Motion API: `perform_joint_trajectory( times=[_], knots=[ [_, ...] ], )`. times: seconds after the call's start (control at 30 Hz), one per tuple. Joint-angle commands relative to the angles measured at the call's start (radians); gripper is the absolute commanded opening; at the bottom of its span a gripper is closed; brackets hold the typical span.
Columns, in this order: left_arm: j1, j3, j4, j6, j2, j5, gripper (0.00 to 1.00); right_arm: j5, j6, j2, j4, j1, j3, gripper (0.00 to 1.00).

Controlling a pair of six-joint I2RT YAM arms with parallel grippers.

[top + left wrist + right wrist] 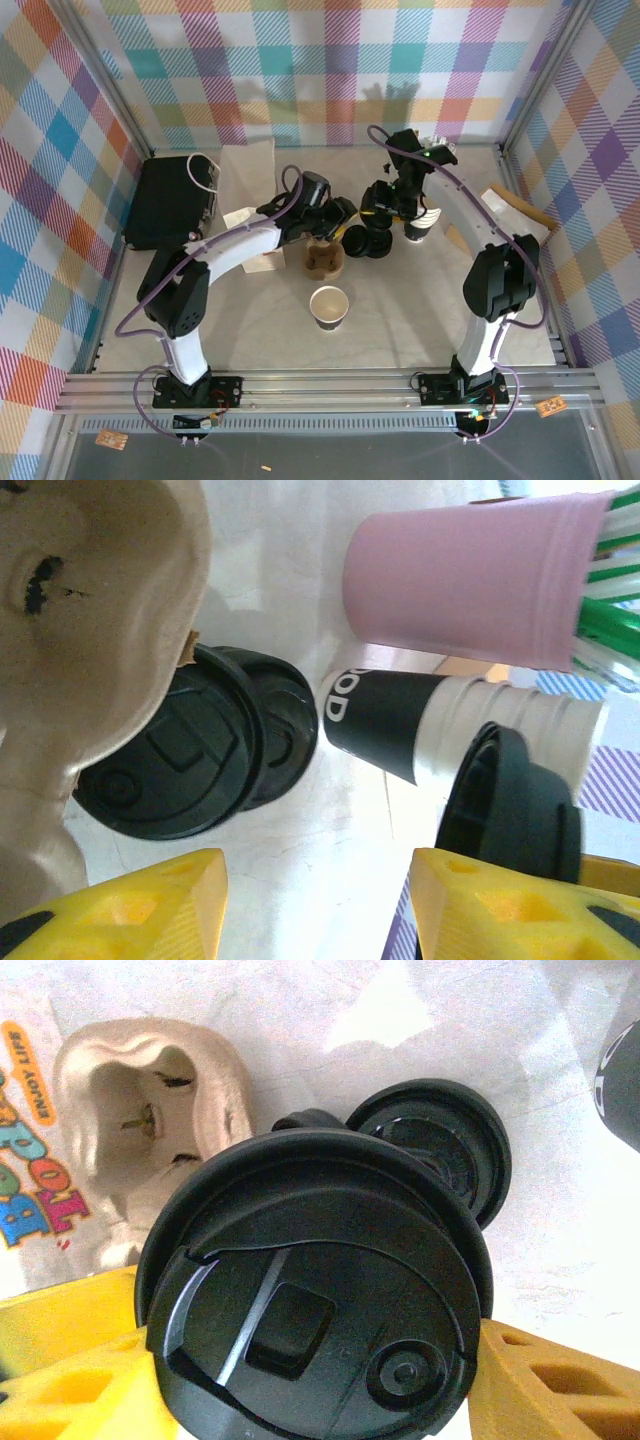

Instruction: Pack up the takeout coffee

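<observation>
Takeout coffee cup (330, 306) stands upright, long axis vertical, open mouth up, well back from both grippers on the base side. Right gripper (315, 1372) clamps a black lid (310, 1260) edge-on between its fingers. Left gripper (320, 910) is half-spread with nothing between its fingers, just short of the pulp carrier (90, 630) and loose lids (190, 750).

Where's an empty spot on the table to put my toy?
Bare table lies right of the open cup, between the arm bases. Another strip runs along the back wall, beside the white paper. The middle is crowded: carrier, loose lids, cup stack, and the right gripper holding a lid.
</observation>
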Motion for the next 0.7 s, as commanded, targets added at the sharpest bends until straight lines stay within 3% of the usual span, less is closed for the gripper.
perform_joint_trajectory(
  times=[0.0,0.27,0.53,0.67],
  knots=[
    [-0.011,0.011,-0.069,0.043,-0.124,-0.051,0.51,0.021,-0.032,-0.097,-0.068,0.026,0.026,0.49],
    [-0.032,-0.005,-0.313,0.144,-0.369,-0.149,0.49,0.087,-0.049,-0.233,-0.192,0.165,0.009,0.49],
    [-0.028,-0.07,-0.733,0.305,-0.678,-0.392,0.48,0.205,-0.04,-0.313,-0.231,0.48,-0.08,0.49],
    [-0.026,-0.124,-0.868,0.326,-0.796,-0.442,0.48,0.268,-0.046,-0.299,-0.212,0.605,-0.133,0.49]
  ],
)
